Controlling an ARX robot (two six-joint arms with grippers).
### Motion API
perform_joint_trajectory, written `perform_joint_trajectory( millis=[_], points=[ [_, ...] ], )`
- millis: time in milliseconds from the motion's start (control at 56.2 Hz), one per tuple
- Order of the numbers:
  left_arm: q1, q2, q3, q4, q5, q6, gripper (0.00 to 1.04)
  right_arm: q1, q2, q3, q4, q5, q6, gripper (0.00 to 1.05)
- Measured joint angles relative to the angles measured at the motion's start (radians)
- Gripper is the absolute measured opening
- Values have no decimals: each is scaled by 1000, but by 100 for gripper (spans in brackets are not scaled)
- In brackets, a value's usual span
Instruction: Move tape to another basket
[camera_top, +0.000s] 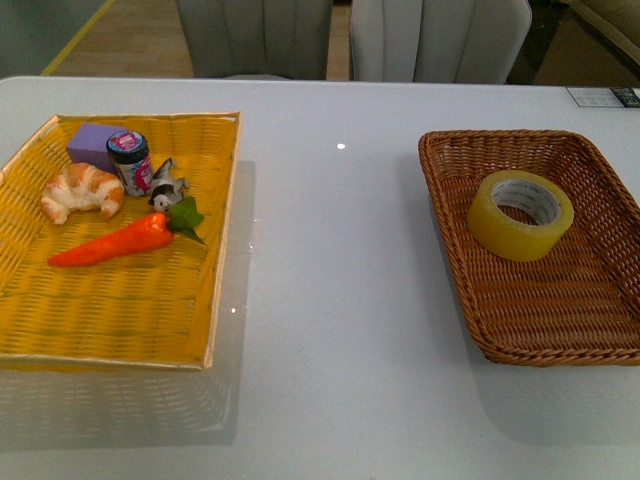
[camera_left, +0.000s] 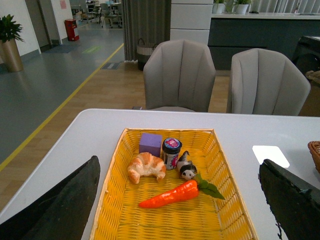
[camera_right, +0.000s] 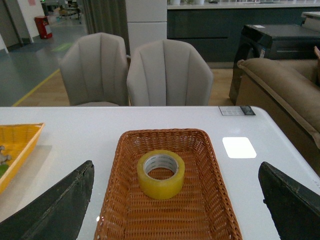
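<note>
The tape (camera_top: 500, 235), a wide yellowish roll with a white core, lies flat inside the dark brown wicker basket (camera_top: 560, 300) on the right of the white table. In the right wrist view the tape (camera_right: 160, 189) sits in the far half of the basket (camera_right: 165, 217). My right gripper (camera_right: 175, 164) hovers open above the basket's near end, its dark fingers (camera_right: 60, 210) wide apart on both sides and clear of the tape. My left gripper (camera_left: 180, 164) is open over the yellow tray and holds nothing. Neither gripper shows in the front view.
A flat yellow woven tray (camera_top: 225, 230) on the left holds a croissant (camera_top: 82, 190), a toy carrot (camera_top: 115, 242), a purple block (camera_top: 95, 142), a small jar (camera_top: 130, 162) and a small toy (camera_top: 168, 185). Bare white table (camera_top: 340, 270) separates tray and basket. Two grey chairs (camera_top: 440, 40) stand behind.
</note>
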Motion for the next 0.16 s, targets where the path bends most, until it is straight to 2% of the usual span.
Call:
perform_joint_trajectory(
  millis=[160],
  points=[
    [0,0,0,0,0,0,96,0,0,0,0,0,0,96]
  ],
)
